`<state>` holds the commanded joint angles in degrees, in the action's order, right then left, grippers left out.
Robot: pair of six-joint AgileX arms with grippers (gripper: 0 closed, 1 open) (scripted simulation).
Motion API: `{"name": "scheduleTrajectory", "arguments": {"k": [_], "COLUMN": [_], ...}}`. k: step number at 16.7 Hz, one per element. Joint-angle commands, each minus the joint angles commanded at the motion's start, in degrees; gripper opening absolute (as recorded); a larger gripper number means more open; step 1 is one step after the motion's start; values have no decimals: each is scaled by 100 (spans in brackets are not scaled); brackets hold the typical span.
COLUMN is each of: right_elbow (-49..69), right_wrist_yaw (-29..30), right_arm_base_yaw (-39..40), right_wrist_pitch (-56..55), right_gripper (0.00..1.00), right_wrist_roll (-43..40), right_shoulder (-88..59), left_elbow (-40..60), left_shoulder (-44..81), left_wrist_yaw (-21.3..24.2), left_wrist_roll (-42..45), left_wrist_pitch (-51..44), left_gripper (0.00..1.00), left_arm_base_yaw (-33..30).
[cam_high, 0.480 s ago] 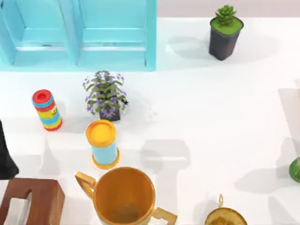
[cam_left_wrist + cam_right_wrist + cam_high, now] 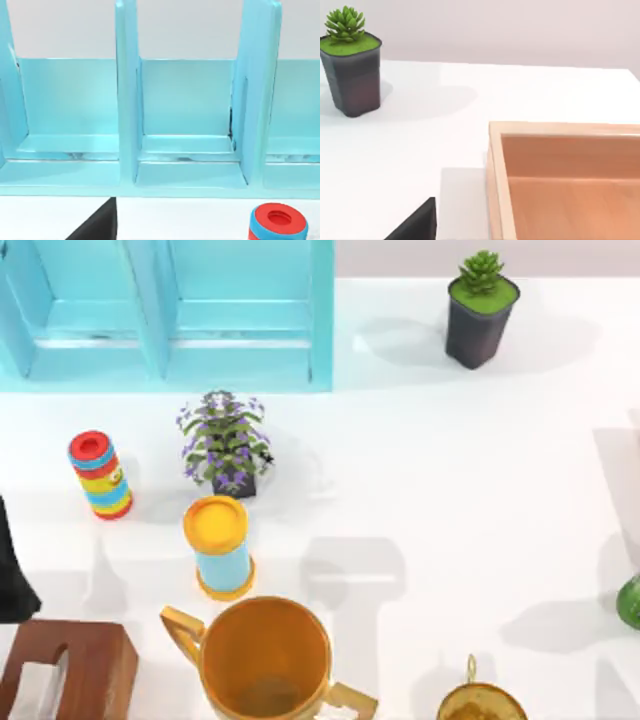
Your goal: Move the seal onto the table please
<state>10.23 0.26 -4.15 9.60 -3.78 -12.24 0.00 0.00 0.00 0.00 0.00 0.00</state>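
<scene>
I cannot find the seal, so it looks like the job has not begun. The table point(image 2: 450, 460) holds a blue cabinet point(image 2: 170, 310), plants and cups. A wooden tray point(image 2: 565, 175) sits at the right. I cannot tell how open either arm's fingers are.

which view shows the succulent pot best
The right wrist view: the succulent pot stands whole and large, seen from the side on the white table. The top view shows it smaller, from above, near the table's far right.
</scene>
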Motion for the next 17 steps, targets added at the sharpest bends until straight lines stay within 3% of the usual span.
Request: {"name": "scheduleTrajectory", "arguments": {"k": [17], "right_elbow": [5906], "right_wrist_yaw": [-76], "right_arm_base_yaw": [-2241], "right_wrist_pitch": [5554], "right_gripper": [100], "right_wrist_roll": [-2206], "right_shoulder": [-7508], "left_elbow": [0], "left_shoulder": [0], "left_wrist_yaw": [0], "left_wrist_roll": [0], "left_wrist_pitch": [0], "left_gripper": [100], "left_arm_base_yaw": [0]}}
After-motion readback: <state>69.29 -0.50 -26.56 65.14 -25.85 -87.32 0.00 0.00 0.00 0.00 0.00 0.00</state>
